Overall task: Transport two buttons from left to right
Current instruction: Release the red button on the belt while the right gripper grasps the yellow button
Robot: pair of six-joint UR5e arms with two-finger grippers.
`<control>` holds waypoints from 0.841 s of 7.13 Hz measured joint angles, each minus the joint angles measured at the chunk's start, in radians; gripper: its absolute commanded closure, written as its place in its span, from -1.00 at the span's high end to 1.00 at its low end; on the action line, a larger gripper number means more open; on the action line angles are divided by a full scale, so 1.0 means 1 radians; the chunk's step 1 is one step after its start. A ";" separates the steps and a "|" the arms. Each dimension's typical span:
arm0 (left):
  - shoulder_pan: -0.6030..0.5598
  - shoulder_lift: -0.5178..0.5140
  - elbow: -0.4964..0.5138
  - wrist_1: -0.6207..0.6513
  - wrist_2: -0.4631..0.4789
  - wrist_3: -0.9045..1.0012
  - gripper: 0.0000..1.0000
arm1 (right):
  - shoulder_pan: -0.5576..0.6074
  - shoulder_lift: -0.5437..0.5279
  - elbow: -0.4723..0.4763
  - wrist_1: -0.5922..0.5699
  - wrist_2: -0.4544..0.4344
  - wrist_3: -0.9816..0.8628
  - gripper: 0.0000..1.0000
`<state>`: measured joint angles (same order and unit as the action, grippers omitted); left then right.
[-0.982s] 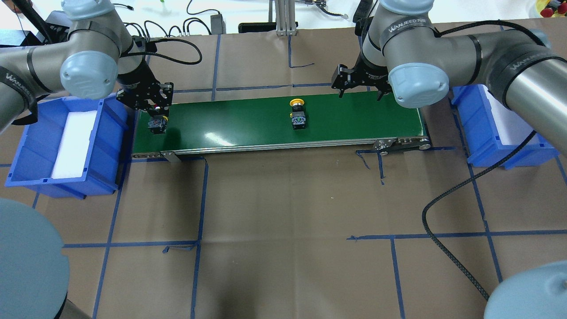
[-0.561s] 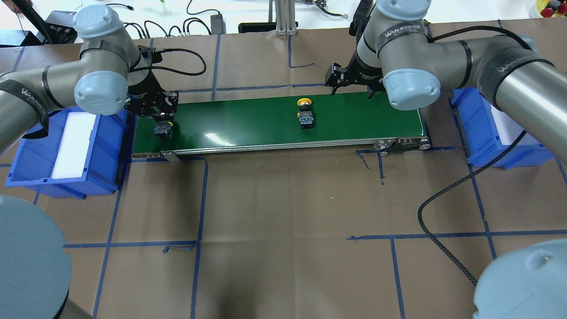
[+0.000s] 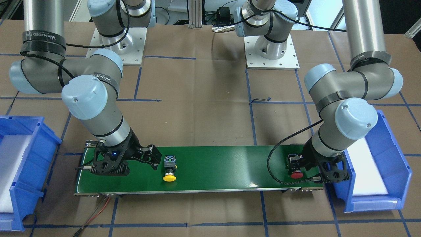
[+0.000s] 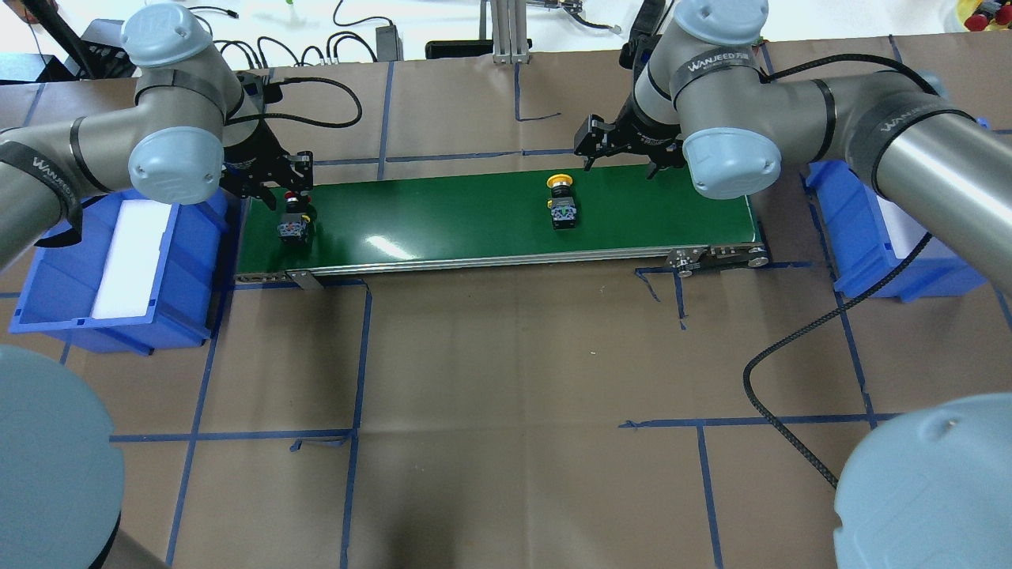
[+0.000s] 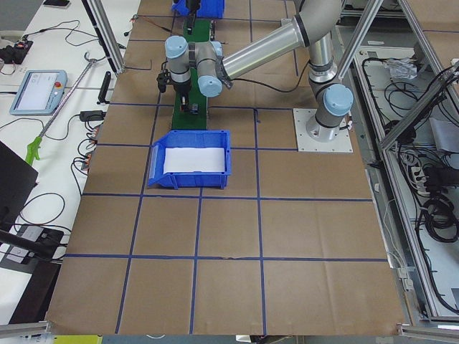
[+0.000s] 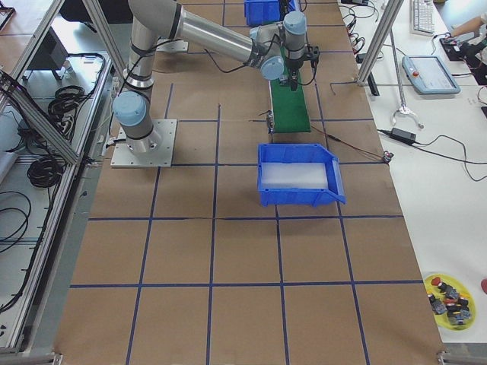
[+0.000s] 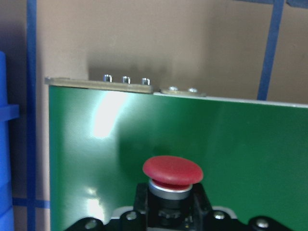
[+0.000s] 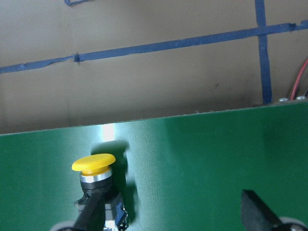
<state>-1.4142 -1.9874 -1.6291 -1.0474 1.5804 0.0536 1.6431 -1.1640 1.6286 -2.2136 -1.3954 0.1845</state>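
Note:
The green conveyor belt (image 4: 443, 217) runs left to right. My left gripper (image 4: 283, 190) is over its left end, opening to let go of the red button (image 4: 293, 225) (image 7: 172, 171), whose cap points away from me. I cannot tell whether this button touches the belt. The yellow button (image 4: 562, 207) (image 3: 169, 169) lies on its side right of mid-belt. My right gripper (image 4: 622, 158) (image 8: 175, 214) hovers open just to the right of it and nearer to me. The yellow cap (image 8: 94, 163) shows beside one of its fingers (image 8: 94, 214).
A blue bin (image 4: 47, 269) with a white foam liner stands off the belt's left end. Another blue bin (image 4: 862, 237) stands off the right end. Blue tape lines cross the brown paper table. A black cable (image 4: 791, 356) loops at the right.
The yellow button has ridden the belt to the right. My left gripper has come down slightly with the red button. My right gripper has edged left towards the yellow button.

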 measured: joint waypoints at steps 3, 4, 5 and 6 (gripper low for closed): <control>-0.001 0.025 0.054 -0.034 0.002 0.000 1.00 | -0.006 0.007 0.000 -0.003 0.000 0.000 1.00; -0.006 0.043 0.098 -0.112 0.002 -0.003 1.00 | -0.007 0.005 0.000 -0.002 -0.004 -0.003 1.00; -0.013 0.067 0.138 -0.200 0.003 -0.013 1.00 | -0.006 0.006 0.000 -0.001 -0.007 -0.006 1.00; -0.033 0.098 0.170 -0.282 0.003 -0.030 1.00 | -0.005 0.010 0.001 0.000 -0.009 -0.008 1.00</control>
<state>-1.4468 -1.8894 -1.4595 -1.3293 1.5831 0.0234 1.6381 -1.1537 1.6294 -2.2139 -1.4041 0.1768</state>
